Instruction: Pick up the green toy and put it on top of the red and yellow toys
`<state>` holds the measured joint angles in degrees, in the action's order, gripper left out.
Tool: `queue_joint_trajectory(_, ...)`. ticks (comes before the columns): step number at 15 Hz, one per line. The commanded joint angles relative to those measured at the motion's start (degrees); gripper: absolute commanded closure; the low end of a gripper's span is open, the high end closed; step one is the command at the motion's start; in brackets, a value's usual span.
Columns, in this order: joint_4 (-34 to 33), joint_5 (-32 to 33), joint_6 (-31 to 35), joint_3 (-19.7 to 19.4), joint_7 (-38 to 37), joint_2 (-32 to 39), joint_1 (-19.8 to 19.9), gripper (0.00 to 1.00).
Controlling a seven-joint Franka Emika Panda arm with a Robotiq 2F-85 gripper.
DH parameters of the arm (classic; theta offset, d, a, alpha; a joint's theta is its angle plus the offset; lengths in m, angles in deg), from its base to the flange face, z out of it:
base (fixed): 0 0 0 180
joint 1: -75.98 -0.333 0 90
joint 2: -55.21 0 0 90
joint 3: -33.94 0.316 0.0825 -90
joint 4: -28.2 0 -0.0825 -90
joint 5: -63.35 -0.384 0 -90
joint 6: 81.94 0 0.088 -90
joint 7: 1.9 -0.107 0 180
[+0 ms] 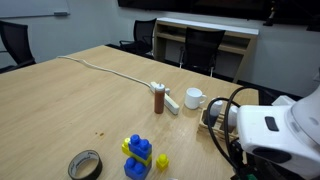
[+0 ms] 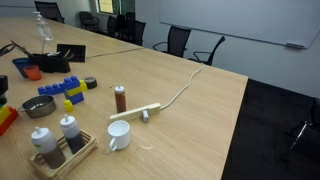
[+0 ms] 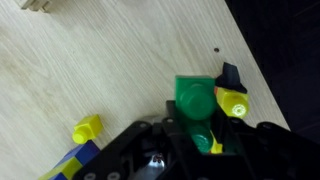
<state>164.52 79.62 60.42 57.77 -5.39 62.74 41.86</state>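
In the wrist view my gripper [image 3: 200,130] is shut on the green toy [image 3: 193,98], a bright green block with a round stud, held above the wooden table [image 3: 110,70]. A yellow piece [image 3: 233,101] sits against the green toy's right side, with a small black part [image 3: 228,75] above it. A loose yellow block [image 3: 87,127] lies on the table to the left, beside the blue-and-yellow block stack [image 3: 68,166]. In an exterior view the arm [image 1: 270,125] is at the right edge and its jaws are hidden. A red toy shows near the gripper.
The blue-and-yellow stack [image 1: 137,155], a loose yellow block [image 1: 162,160] and a tape roll [image 1: 85,164] lie near the front. A brown bottle [image 1: 159,99], white mug [image 1: 193,98] and power strip [image 1: 168,100] stand mid-table. A condiment caddy [image 2: 60,148], bowl [image 2: 38,106] and red-and-yellow blocks [image 2: 6,118] show elsewhere.
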Motion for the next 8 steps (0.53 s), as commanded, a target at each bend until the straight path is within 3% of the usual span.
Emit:
queue_joint_trajectory(1,-3.37,2.33,1.90,0.88,1.32,4.51,-0.08,0.90)
queue_joint_trajectory(8,-10.66,5.64,2.65,-0.20,0.68,11.77,-3.58,0.90)
